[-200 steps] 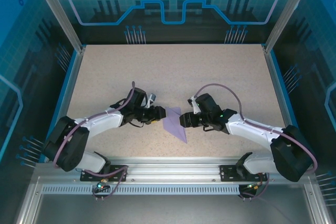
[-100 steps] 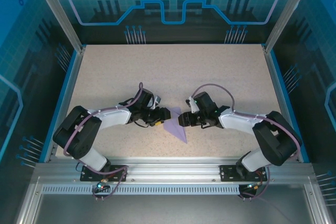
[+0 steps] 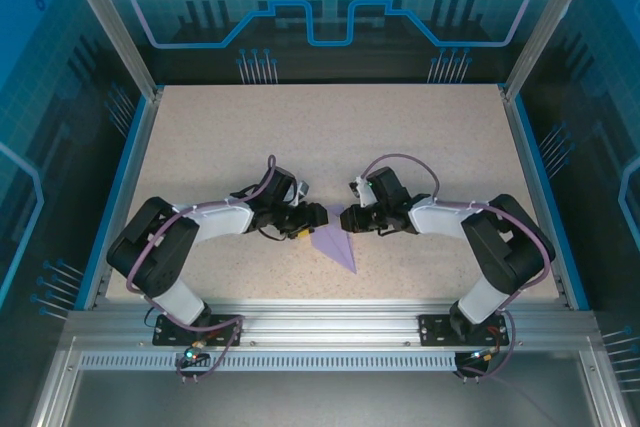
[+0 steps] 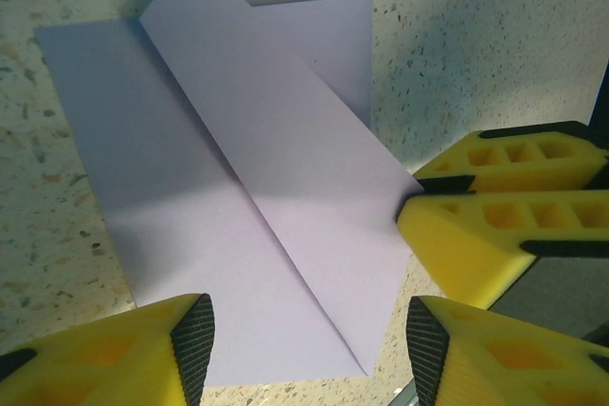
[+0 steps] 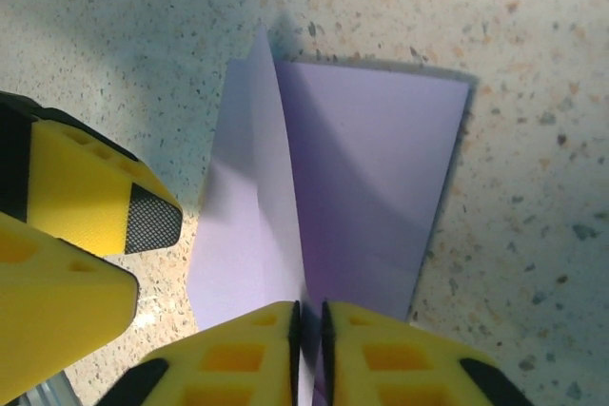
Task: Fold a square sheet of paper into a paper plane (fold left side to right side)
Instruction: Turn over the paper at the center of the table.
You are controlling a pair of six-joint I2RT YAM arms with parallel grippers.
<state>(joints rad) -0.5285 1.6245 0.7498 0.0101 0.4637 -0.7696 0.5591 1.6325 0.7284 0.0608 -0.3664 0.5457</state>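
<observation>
The lavender sheet of paper (image 3: pixel 336 245) lies folded on the table between both arms, its point toward the near right. In the left wrist view the paper (image 4: pixel 238 187) shows a diagonal flap lying over a lower layer. My left gripper (image 4: pixel 309 354) hovers over its far left part, open, with a pad on each side and nothing held. My right gripper (image 5: pixel 309 325) is shut on a raised fold of the paper (image 5: pixel 371 168). In the top view the left gripper (image 3: pixel 318 215) and the right gripper (image 3: pixel 346 219) almost meet at the paper's far end.
The speckled beige table (image 3: pixel 330 137) is bordered by blue rails (image 3: pixel 118 197) and aluminium posts. The right gripper's yellow fingers (image 4: pixel 495 235) stand close beside my left gripper; a left finger pad (image 5: pixel 152 219) sits left of the paper.
The left gripper has moved right, closer to the paper. The right gripper has shifted slightly up and left at the paper's edge. Both arms' elbows have swung inward.
</observation>
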